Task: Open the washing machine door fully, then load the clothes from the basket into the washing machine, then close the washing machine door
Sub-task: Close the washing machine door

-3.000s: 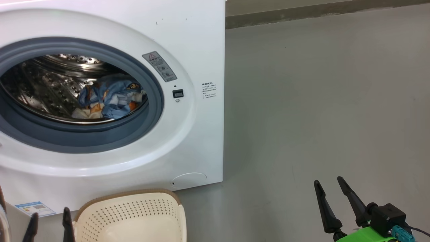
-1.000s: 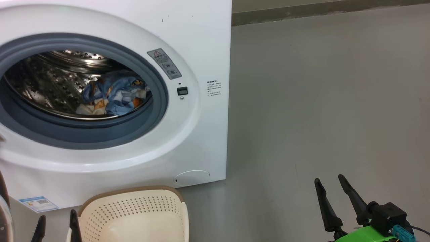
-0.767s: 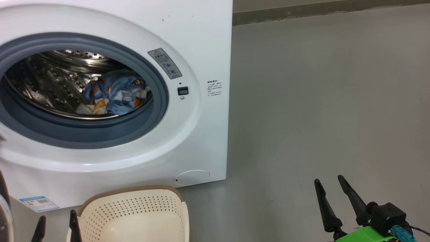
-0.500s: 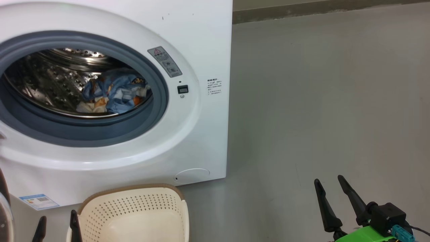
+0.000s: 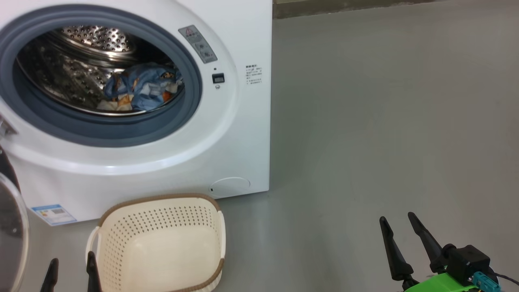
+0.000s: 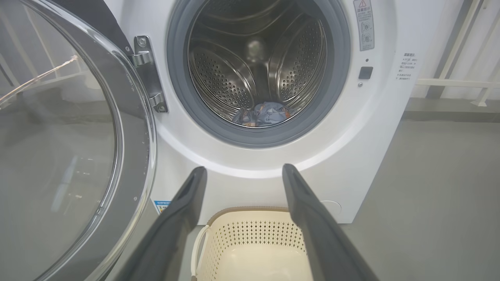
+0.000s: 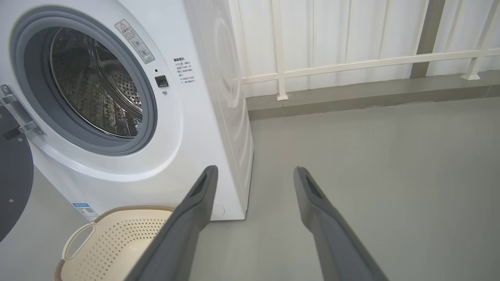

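Washing machine (image 5: 243, 134) is standing on the grey floor (image 5: 385, 121), and everything else is sitting relative to it. Its door (image 6: 58, 156) is hanging wide open off the metal hinge (image 6: 146, 74) on the machine's L side, glass bowl facing out, fully clear of the round opening. Clothes (image 5: 142, 91) are lying inside the machine in one crumpled bunch, blue & pale w/ orange bits, at the bottom of the steel drum (image 6: 254, 58), just behind the grey-blue seal (image 5: 121, 136). Basket (image 5: 158, 196) is sitting on the floor just in front of the machine's lower front panel, below the opening and near the blue sticker (image 5: 53, 214); can't tell if it's touching the panel. Its bare cream bottom is showing. L gripper (image 5: 72, 258) is hovering in front of the machine, low, btwn the open door and the basket's L handle, fingers spread wide, gripping nothing; in the L wrist view the fingers are pointing at the machine's front w/ the basket's rim showing btwn them. R gripper (image 5: 396, 216) is hanging well off to the machine's R side over bare floor, fingers likewise wide apart, gripping nothing; in the R wrist view they're pointing past the machine's R front corner, w/ a white railing (image 7: 351, 62) running behind the machine.
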{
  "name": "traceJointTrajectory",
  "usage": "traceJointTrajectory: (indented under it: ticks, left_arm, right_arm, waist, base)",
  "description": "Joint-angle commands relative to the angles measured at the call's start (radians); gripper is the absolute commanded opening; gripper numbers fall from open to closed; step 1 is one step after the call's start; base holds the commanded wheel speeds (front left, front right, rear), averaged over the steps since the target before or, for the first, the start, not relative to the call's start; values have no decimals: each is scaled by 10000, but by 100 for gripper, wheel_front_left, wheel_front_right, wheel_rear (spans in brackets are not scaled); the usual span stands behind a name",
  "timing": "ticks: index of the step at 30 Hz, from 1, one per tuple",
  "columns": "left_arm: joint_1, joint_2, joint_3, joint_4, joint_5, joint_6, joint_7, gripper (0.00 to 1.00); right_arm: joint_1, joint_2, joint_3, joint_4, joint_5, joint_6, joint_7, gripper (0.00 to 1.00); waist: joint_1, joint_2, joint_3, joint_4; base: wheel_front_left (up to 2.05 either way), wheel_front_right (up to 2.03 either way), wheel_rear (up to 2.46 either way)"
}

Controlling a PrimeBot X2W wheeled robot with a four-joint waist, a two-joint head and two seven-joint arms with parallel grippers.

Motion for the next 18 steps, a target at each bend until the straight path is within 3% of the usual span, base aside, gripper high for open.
traceJointTrajectory:
  ticks: [1, 18]
  left_arm:
    - [-406, 53, 289, -166, -43, -45, -63, 100]
    - [-523, 53, 308, -176, -140, 55, -63, 100]
  right_arm:
    - [-212, -56, 215, -205, 27, 16, -76, 100]
    - [-272, -66, 224, -197, 58, 16, -76, 100]
  waist:
    - [0, 0, -2, 9]
    - [0, 0, 63, 126]
  base:
    - [-134, 134, 0]
    - [-120, 123, -2]
